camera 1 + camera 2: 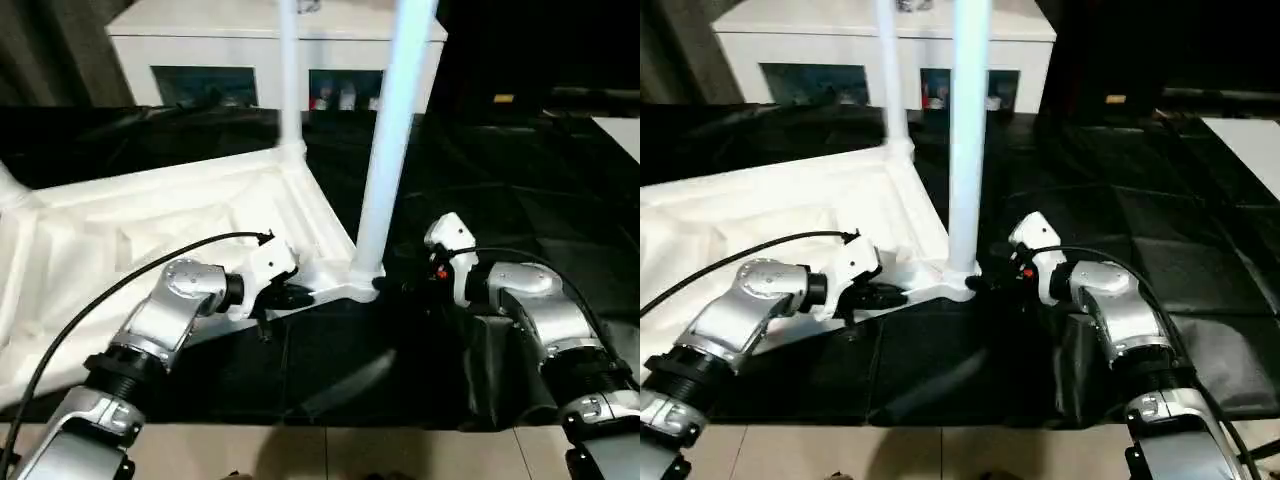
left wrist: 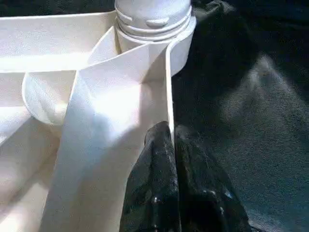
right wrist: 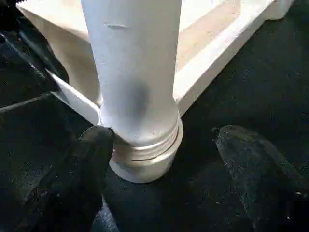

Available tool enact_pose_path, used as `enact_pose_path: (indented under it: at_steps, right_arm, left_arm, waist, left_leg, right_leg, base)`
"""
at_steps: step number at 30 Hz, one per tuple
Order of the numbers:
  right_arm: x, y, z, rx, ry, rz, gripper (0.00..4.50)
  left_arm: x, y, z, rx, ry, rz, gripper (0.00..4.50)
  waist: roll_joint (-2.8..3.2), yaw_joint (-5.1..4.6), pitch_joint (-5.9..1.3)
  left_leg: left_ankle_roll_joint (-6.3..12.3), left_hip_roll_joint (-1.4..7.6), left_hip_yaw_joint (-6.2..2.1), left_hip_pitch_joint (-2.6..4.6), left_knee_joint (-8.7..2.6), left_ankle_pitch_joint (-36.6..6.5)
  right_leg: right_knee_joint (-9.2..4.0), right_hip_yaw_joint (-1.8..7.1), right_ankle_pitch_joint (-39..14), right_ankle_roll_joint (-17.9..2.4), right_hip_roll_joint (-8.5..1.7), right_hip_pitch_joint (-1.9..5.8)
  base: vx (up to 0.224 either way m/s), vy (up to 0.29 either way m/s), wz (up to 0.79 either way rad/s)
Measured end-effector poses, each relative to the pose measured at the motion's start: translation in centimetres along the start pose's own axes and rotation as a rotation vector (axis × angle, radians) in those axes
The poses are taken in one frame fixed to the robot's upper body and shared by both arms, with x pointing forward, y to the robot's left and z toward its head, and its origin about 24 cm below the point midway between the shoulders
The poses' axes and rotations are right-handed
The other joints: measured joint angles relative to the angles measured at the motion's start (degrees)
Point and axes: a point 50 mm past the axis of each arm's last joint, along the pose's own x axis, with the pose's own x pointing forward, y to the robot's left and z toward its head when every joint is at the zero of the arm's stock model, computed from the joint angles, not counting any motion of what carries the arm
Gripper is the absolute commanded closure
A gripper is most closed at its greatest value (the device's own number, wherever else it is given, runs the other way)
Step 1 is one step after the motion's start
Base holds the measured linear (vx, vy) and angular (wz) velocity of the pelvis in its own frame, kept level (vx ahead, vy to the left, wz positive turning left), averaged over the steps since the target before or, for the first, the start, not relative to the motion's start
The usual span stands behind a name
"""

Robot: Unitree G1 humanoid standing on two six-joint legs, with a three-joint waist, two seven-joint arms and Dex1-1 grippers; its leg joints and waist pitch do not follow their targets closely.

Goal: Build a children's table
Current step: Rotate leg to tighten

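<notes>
My left pincer [image 2: 171,159] pinches the rim of the upturned white ribbed plastic tabletop [image 1: 150,215]. My right pincer [image 3: 166,179] gapes wide around the base of an upright white tapered tube leg [image 3: 135,67].

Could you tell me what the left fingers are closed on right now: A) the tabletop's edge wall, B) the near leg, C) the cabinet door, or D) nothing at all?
A: in the left wrist view the left fingers are shut on the thin edge wall of the tabletop, just short of the corner socket where the near leg stands upright.
</notes>
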Motion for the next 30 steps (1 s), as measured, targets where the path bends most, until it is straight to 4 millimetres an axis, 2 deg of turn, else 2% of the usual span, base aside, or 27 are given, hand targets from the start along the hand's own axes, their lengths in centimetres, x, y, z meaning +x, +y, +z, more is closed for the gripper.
enact_pose_path:
  at_steps: [4,9,14,15,20,23,25,30]
  right_arm:
    - [-0.2,0.2,0.3,-0.016,-0.005,0.04,0.72]
    - [0.4,1.1,0.4,-0.019,-0.018,0.108,0.72]
    - [0.9,1.5,0.3,-0.004,-0.031,0.125,0.72]
    - [1.0,1.5,0.2,0.002,-0.032,0.124,0.99]
    - [1.1,1.5,0.2,0.018,-0.037,0.114,1.42]
    - [1.1,1.4,0.2,0.021,-0.033,0.113,1.53]
    - [1.1,1.4,0.2,0.014,-0.028,0.112,1.85]
    - [1.2,1.3,0.4,-0.024,-0.019,0.12,2.2]
  left_arm:
    - [0.8,-0.5,0.4,0.004,-0.02,-0.029,4.5]
    - [1.8,-1.1,1.2,0.027,-0.035,-0.078,4.5]
    - [1.6,-1.0,1.1,0.027,-0.027,-0.083,4.5]
    - [1.6,-1.0,1.0,0.026,-0.025,-0.082,4.5]
    - [1.5,-0.9,1.0,0.027,-0.023,-0.084,4.5]
    - [1.4,-1.0,1.0,0.028,-0.022,-0.092,4.5]
    - [1.4,-1.0,1.0,0.029,-0.021,-0.093,4.5]
    - [1.3,-0.9,0.9,0.031,-0.015,-0.089,4.5]
  waist:
    - [0.0,0.22,0.0]
    - [0.07,1.56,0.01]
    - [0.16,1.42,0.02]
    - [0.17,1.39,0.01]
    - [0.18,1.36,0.01]
    - [0.18,1.41,0.01]
    - [0.18,1.42,0.01]
    - [0.18,1.33,0.01]
  left_leg:
    - [0.02,-0.02,-0.01,-0.02,0.03,0.01]
    - [0.06,0.0,-0.01,-0.08,0.0,-0.02]
    - [0.03,-0.02,-0.01,0.0,0.01,0.0]
    - [0.03,-0.02,-0.01,-0.01,0.01,0.0]
    - [0.02,-0.02,-0.01,-0.02,0.01,0.0]
    - [0.02,-0.02,-0.02,-0.03,0.01,0.0]
    - [0.03,-0.01,-0.01,-0.03,0.0,0.0]
    - [0.02,-0.02,-0.01,-0.02,0.0,0.0]
  right_leg:
    - [-0.01,0.05,0.01,-0.02,-0.02,0.0]
    - [-0.03,0.05,-0.03,0.0,-0.02,-0.04]
    - [0.04,0.05,-0.02,-0.01,-0.01,-0.01]
    - [0.05,0.05,-0.02,-0.01,-0.01,0.01]
    - [0.06,0.05,-0.01,-0.01,0.0,0.02]
    - [0.06,0.05,-0.02,-0.01,0.0,0.02]
    - [0.06,0.05,-0.02,-0.01,0.0,0.02]
    - [0.08,0.06,-0.02,-0.01,0.0,0.07]
  base:
    - [0.0,0.0,0.0]
    - [0.0,0.0,0.0]
    - [0.0,0.0,0.0]
    - [0.0,0.0,0.0]
    - [0.0,0.0,0.0]
    - [0.0,0.0,0.0]
    - [0.0,0.0,0.0]
    - [0.0,0.0,0.0]
